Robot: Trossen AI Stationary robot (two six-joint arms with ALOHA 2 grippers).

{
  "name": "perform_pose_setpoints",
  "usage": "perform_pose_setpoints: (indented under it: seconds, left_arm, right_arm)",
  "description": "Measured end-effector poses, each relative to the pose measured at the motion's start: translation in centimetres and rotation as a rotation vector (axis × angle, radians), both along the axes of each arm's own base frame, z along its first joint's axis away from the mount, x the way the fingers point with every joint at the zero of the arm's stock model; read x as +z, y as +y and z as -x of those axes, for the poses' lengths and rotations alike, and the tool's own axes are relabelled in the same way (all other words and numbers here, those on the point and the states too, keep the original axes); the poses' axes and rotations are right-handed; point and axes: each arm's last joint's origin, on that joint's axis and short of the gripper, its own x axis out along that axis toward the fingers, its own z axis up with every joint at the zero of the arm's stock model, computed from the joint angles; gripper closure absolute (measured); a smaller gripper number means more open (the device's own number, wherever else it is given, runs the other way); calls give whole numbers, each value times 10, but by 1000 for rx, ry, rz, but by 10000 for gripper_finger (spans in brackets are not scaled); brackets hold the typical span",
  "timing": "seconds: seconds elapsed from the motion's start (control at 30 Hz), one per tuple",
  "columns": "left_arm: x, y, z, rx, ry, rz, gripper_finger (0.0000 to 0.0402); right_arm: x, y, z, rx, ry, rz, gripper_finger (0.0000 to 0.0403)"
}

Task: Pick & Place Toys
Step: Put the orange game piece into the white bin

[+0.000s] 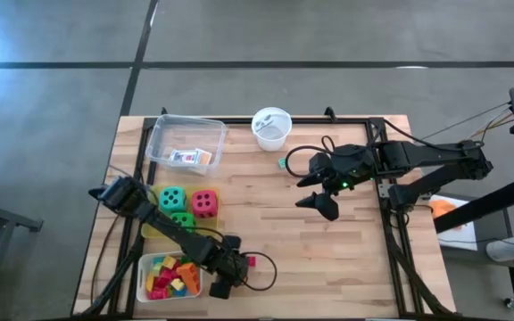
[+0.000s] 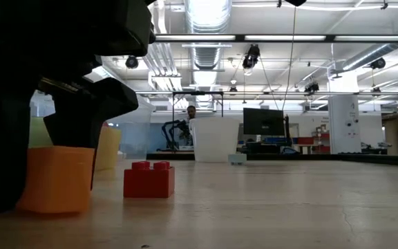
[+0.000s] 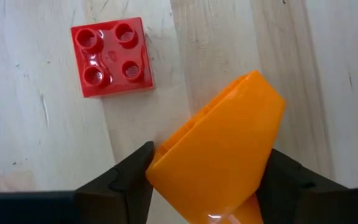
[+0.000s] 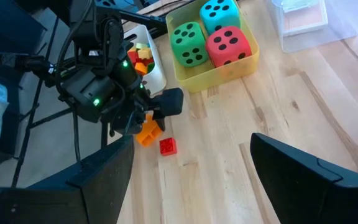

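My left gripper [image 3: 207, 171] is at the near left of the table [image 1: 328, 267], beside the white tray [image 1: 145, 267] of several bright blocks, and is shut on an orange block [image 3: 222, 149]. A red four-stud block [image 3: 112, 56] lies flat on the table just beside it. Green, teal and red dice [image 4: 213, 31] sit in the yellow tray [image 4: 188, 81]. My right gripper [image 1: 315, 192] hangs open and empty over the middle right of the table. My left gripper pinches the orange block between its two fingers, on two opposite sides [image 3: 166, 158]. The fingers point down from above. The block sits tilted in the hold. In the low view its underside [image 2: 54, 204] is at table level; whether it rests there I cannot tell.
A clear tray [image 1: 186, 143] with card packs stands at the far left. A white cup [image 1: 271, 127] stands at the far middle, with a small teal piece [image 1: 282, 163] near it. Bare wood lies in the middle and near right.
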Motion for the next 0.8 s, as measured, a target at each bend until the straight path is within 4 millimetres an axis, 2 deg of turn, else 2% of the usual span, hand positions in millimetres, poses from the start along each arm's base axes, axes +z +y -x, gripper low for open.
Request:
perform_pose_setpoints:
  seconds: [0.17,0.37,0.63,0.8]
  left_arm:
    - [8,2,3,-1,11,1,195]
    - [32,5,6,7,-45,21,195]
    - [70,15,17,20,-95,30,195]
    - [106,24,33,90,-68,45,195]
  right_arm:
    - [0,0,0,-3,-1,-4,86]
    - [0,0,0,-5,-5,-6,86]
    - [1,0,0,-5,-5,-6,86]
    - [1,0,0,-5,-6,-5,86]
